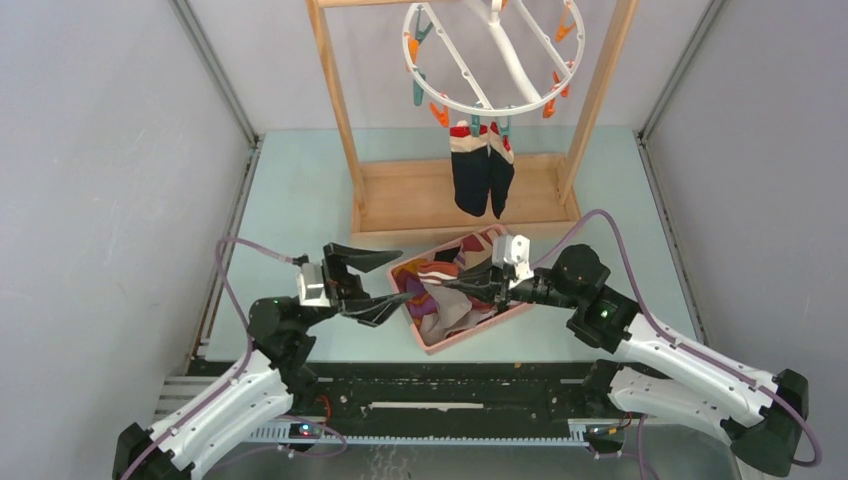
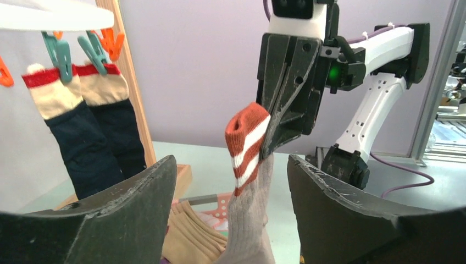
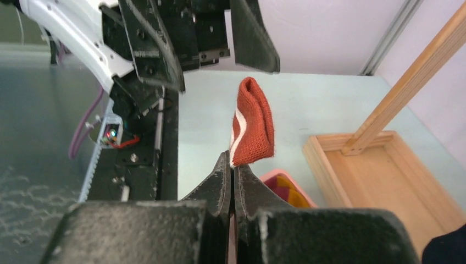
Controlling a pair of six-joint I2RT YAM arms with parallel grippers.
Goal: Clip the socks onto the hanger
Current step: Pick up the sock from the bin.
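Note:
My right gripper point(image 3: 232, 159) is shut on a sock with a rust-red and white striped cuff point(image 3: 253, 124) and a grey-tan body point(image 2: 250, 209), holding it up above the pink basket point(image 1: 470, 335). My left gripper point(image 2: 231, 160) is open, one finger on each side of the hanging sock, not touching it. In the top view the left gripper point(image 1: 385, 283) faces the right gripper point(image 1: 440, 285) at the basket's left end. The white ring hanger point(image 1: 490, 60) hangs from the rack; a pair of navy socks point(image 1: 480, 170) with red-cream cuffs is clipped to it.
The wooden rack stands on a tray base point(image 1: 400, 200) behind the basket, its post point(image 2: 129, 82) close on the left. Teal clips point(image 2: 60, 52) hold the navy socks point(image 2: 88, 143). A tan sock point(image 2: 189, 234) and other socks lie in the basket.

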